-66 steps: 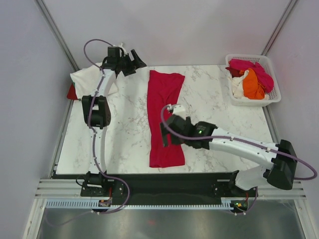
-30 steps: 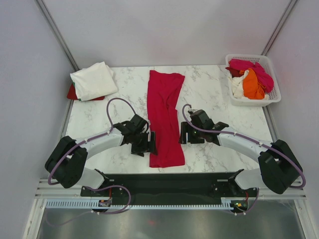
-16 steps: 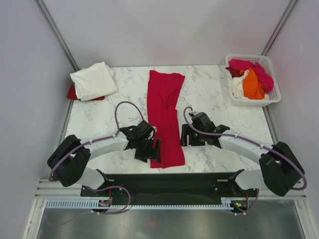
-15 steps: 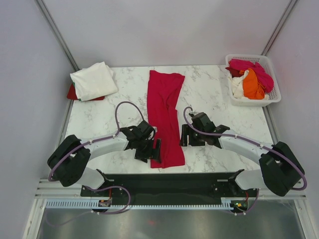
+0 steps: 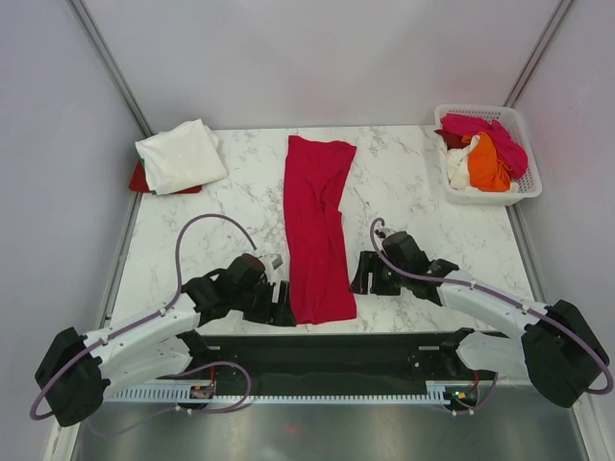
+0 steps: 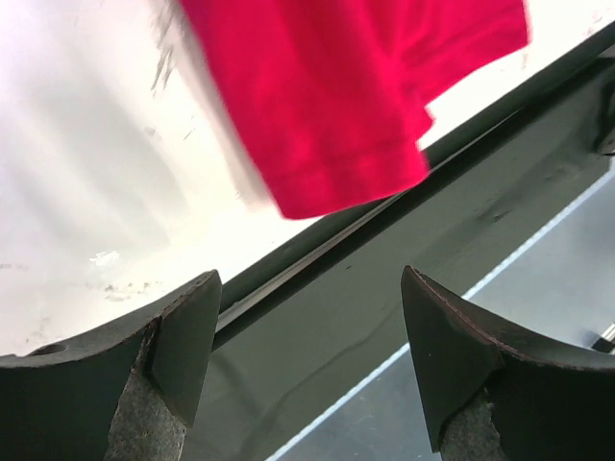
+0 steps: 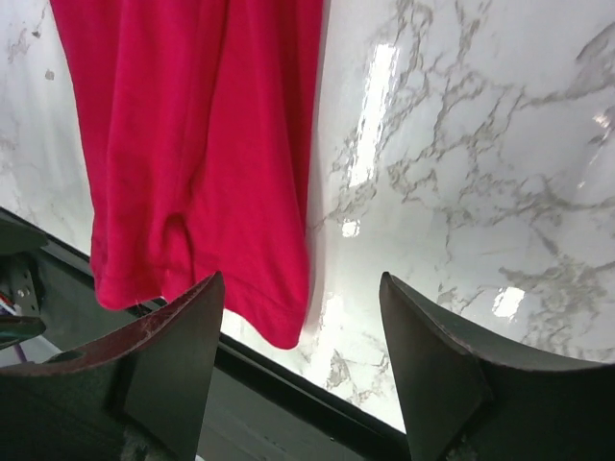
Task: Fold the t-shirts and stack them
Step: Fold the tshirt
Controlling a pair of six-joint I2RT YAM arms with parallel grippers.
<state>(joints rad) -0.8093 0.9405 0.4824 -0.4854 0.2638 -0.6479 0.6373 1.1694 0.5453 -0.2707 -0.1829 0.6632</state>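
Top external — jo: red shirt (image 5: 317,230) lies as a long strip down the middle of the bench (image 5: 221,221), near hem right at the front edge. Left claw (image 5: 281,303) and right claw (image 5: 365,274) sit low either side of that hem, both spread wide, nothing in them. Cream shirt (image 5: 181,156) is folded at the far left corner, more shirts (image 5: 480,154) bunched in the basket (image 5: 527,187) far right.
rik: looks to me like they're set to pinch the two near corners and fold the hem up toward the far end.

Left wrist — jo: bit blurry, but fingers (image 6: 115,375) are wide apart and a hem corner sits just ahead of the gap, right by the bench's front edge.
rik: I'd slide in flat along the marble so one finger gets under every layer, not just the top one.

Right wrist — jo: fingers (image 7: 452,375) wide here too, other hem corner ahead of the gap, bare marble beside it.
rik: nudge further onto the cloth before closing, imo. Then grab both corners at matching spots and lift together, or the fold goes crooked.
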